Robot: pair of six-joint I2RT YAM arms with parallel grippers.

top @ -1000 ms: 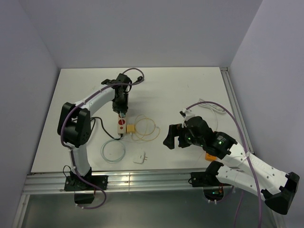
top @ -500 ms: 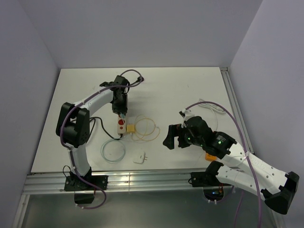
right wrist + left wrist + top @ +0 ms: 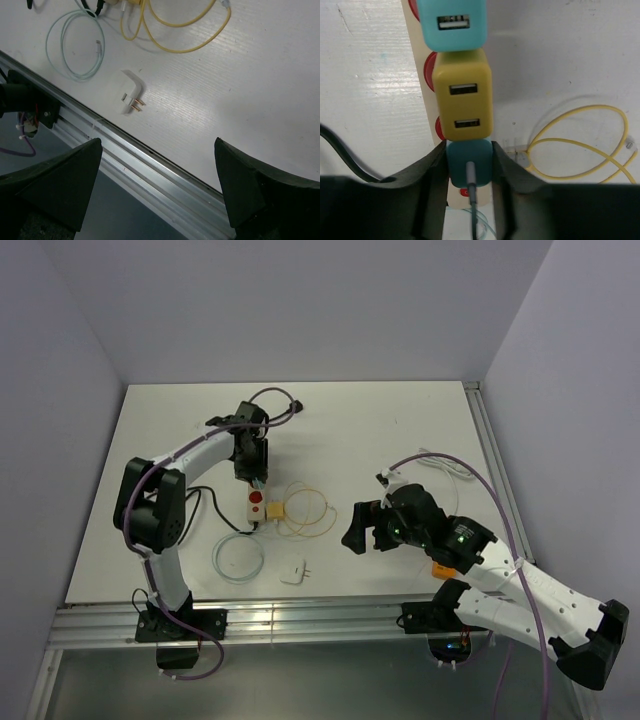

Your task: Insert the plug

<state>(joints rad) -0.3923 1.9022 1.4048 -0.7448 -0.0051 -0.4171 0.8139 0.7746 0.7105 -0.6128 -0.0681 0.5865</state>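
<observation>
Teal rounded-square plastic plug [image 3: 468, 161] clamped in left end effector [image 3: 468, 148], right end effector [image 3: 157, 150] spread wide

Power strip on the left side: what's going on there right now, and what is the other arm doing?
The left tool is closed around a teal charger with a cable in it. The charger is on the power strip, right next to a yellow charger sitting on the same strip. Whether the teal one is fully seated is hard to tell. The right tool hangs open over the table, holding nothing. A white plug lies loose near the front edge.
</observation>
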